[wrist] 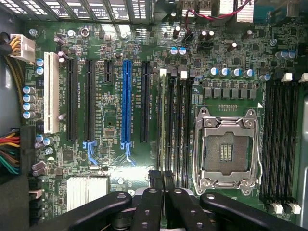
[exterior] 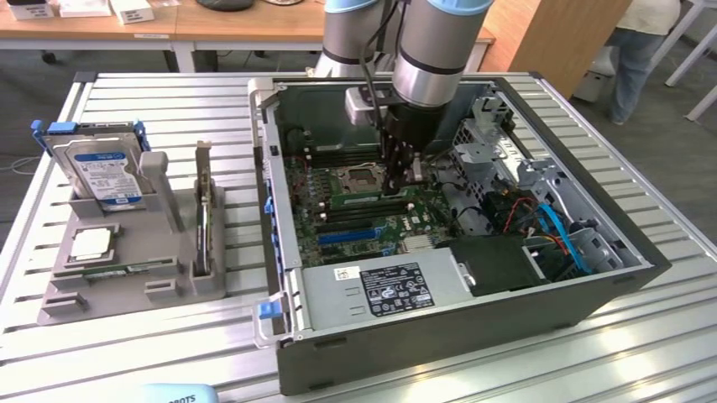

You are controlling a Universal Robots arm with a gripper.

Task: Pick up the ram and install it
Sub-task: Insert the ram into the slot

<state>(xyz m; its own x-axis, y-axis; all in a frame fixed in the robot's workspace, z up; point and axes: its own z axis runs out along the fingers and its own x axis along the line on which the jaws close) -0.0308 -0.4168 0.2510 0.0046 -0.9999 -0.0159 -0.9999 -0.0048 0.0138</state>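
Note:
The ram (exterior: 370,201) is a thin green stick held on edge just above a memory slot of the motherboard, just beside the empty processor socket (exterior: 361,178). My gripper (exterior: 401,186) reaches straight down into the open computer case (exterior: 448,327) and is shut on the end of the ram toward the exterior view's right. In the wrist view the ram (wrist: 161,125) shows edge-on as a pale line running along the slot up to my closed gripper (wrist: 161,177). The neighbouring dark slots (wrist: 185,130) hold nothing.
A grey holder (exterior: 168,285) on the exterior view's left carries a hard drive (exterior: 101,172), a silver processor chip (exterior: 90,243) and another green stick (exterior: 117,270). Inside the case are a power supply (exterior: 381,290), blue cables (exterior: 566,239) and a drive cage (exterior: 493,143). A person (exterior: 639,50) stands far behind.

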